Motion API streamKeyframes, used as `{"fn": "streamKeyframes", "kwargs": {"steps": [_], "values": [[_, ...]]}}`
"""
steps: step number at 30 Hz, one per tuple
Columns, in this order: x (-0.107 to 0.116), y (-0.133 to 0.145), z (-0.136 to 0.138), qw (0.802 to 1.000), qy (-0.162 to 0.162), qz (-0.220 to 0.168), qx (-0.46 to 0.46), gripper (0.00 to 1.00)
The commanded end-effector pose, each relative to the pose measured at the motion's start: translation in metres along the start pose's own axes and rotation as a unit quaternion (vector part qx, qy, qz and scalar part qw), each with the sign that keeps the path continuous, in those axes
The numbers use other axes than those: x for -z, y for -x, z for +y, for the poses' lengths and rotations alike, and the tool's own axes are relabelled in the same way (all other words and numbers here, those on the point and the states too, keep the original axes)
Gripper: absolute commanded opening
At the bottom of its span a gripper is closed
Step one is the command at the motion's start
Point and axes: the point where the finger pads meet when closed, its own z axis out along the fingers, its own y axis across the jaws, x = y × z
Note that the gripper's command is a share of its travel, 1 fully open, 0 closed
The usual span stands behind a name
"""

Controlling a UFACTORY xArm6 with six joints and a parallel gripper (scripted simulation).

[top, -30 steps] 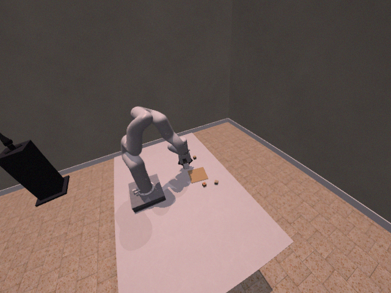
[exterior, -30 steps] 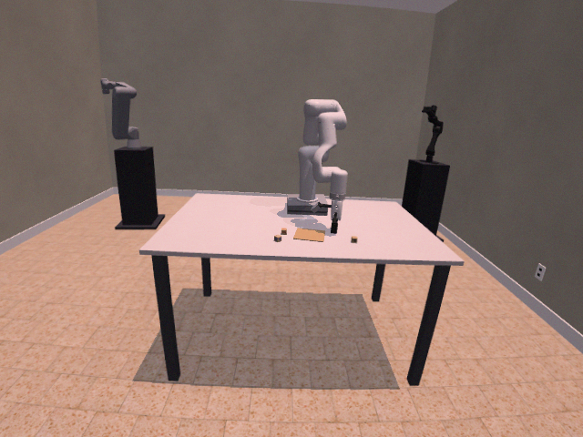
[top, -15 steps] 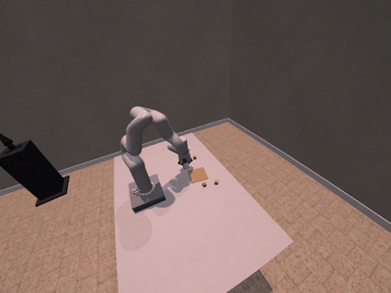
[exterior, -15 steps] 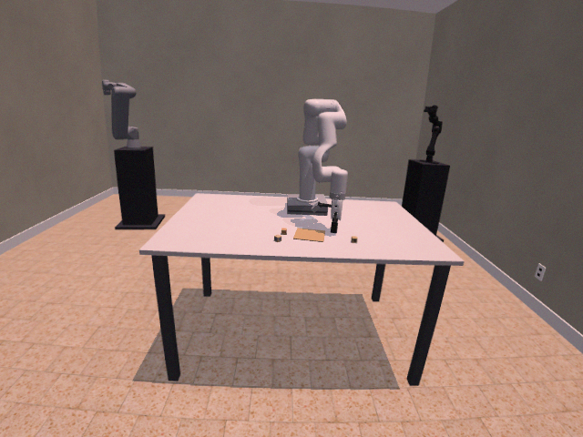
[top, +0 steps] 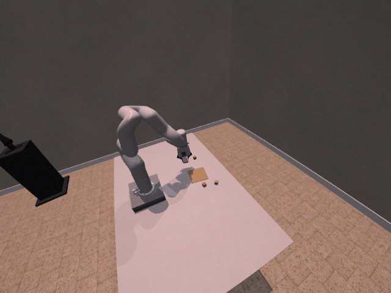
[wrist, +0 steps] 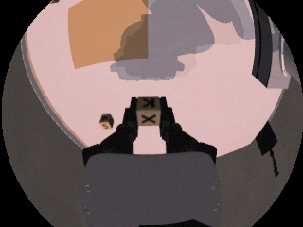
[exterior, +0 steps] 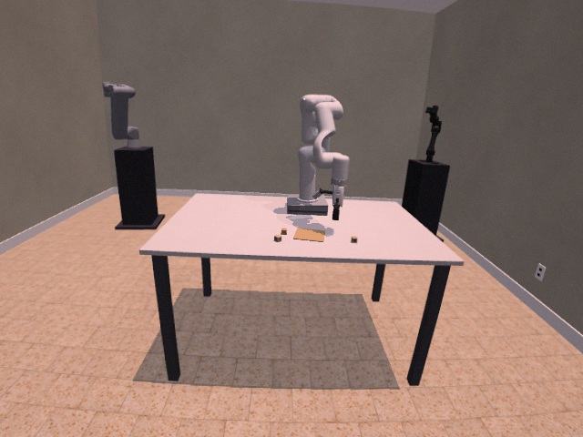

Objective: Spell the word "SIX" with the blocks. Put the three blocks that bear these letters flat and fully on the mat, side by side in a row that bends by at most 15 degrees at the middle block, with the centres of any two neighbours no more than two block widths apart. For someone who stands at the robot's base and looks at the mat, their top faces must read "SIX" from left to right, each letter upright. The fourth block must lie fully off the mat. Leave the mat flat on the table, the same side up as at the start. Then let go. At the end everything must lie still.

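The gripper (top: 184, 158) (exterior: 335, 215) (wrist: 148, 105) was seen above the table (top: 189, 227) (exterior: 226, 226) (wrist: 222, 95), its fingers drawn fairly narrow and closed on the X block (wrist: 149, 118), which was pinched between the pads by two opposite sides. By that grip, the lettered faces shown to the wrist camera, an X and a K, were left uncovered (which of them was the upward one could not be settled with confidence). The block was apparently held raised so that it could be carried over the mat without the other pieces being struck. Just beside the fingers, to their left in the wrist view, a block showing an S (top: 194, 157) (exterior: 353, 238) (wrist: 106, 121) was left on the table, off the mat. Ahead of the fingers and to the left in that view, the flat orange mat (top: 199, 174) (exterior: 309, 235) (wrist: 95, 38) was seen with no block on it, so the row was judged unstarted. Beyond it from the fingers, the nearer-base block (top: 204, 184) (exterior: 283, 231) and the outer block (top: 216, 182) (exterior: 278, 238) were set apart, their letters too small to be read. Room at the reader's right end would be needed for the X, with its letter turned upright before release.
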Motion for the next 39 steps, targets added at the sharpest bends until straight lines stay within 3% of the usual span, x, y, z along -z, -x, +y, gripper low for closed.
{"fn": "streamKeyframes", "kwargs": {"steps": [1, 15, 20, 22, 24, 30, 39], "values": [[0.029, -0.001, 0.0, 1.0, 0.0, 0.0, 0.0, 0.21], [0.032, -0.004, -0.002, 1.0, 0.001, 0.0, 0.002, 0.21], [0.034, -0.06, -0.042, 0.999, 0.001, 0.0, 0.036, 0.21], [0.034, -0.06, -0.042, 0.999, 0.001, 0.0, 0.036, 0.21], [0.035, -0.095, -0.059, 0.998, 0.001, 0.0, 0.055, 0.21], [0.037, -0.147, -0.078, 0.997, 0.0, 0.0, 0.081, 0.21], [0.037, -0.151, -0.079, 0.997, 0.0, 0.0, 0.083, 0.21]]}}
